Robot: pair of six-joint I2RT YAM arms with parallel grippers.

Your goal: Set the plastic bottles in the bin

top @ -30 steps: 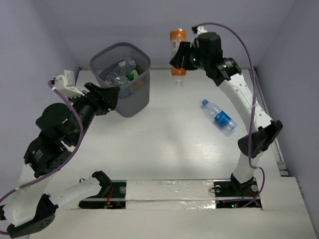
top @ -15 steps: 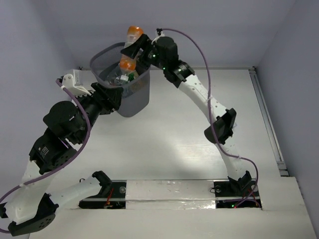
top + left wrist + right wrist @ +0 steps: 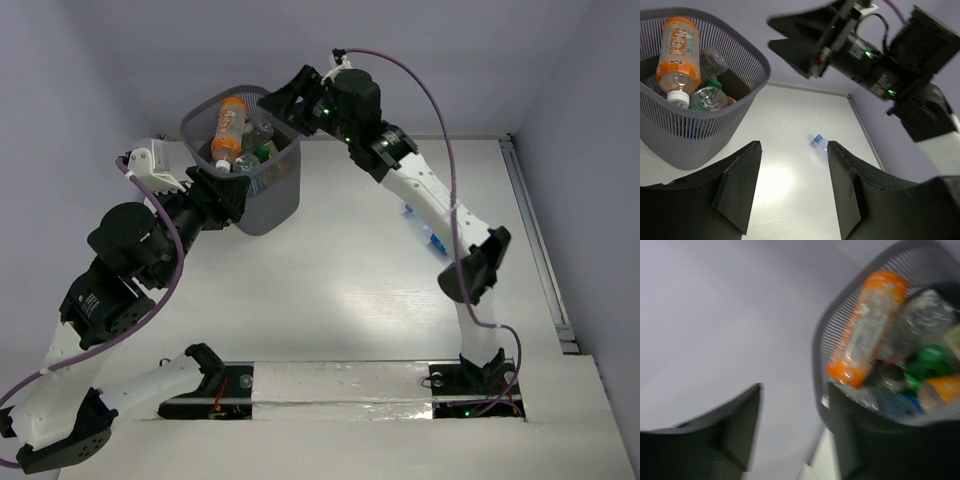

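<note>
The dark grey mesh bin (image 3: 275, 190) stands at the back left and holds several bottles. An orange bottle (image 3: 227, 126) lies on top of the pile inside it; it also shows in the left wrist view (image 3: 678, 52) and the right wrist view (image 3: 866, 333). My right gripper (image 3: 285, 105) is open and empty, raised beside the bin's right rim. My left gripper (image 3: 232, 192) is open and empty, raised in front of the bin. A clear bottle with a blue cap (image 3: 818, 141) lies on the table at the right, mostly hidden behind my right arm in the top view (image 3: 430, 237).
The bin (image 3: 715, 135) is just beyond my left gripper (image 3: 795, 187). The back wall rises just behind the bin. The right arm (image 3: 430, 195) arches across the table's back half. A rail runs along the table's right edge (image 3: 540, 250).
My right gripper carried the orange bottle leftwards from the back middle to over the bin and let go of it. The bottle now lies in the bin. The left arm barely moved.
</note>
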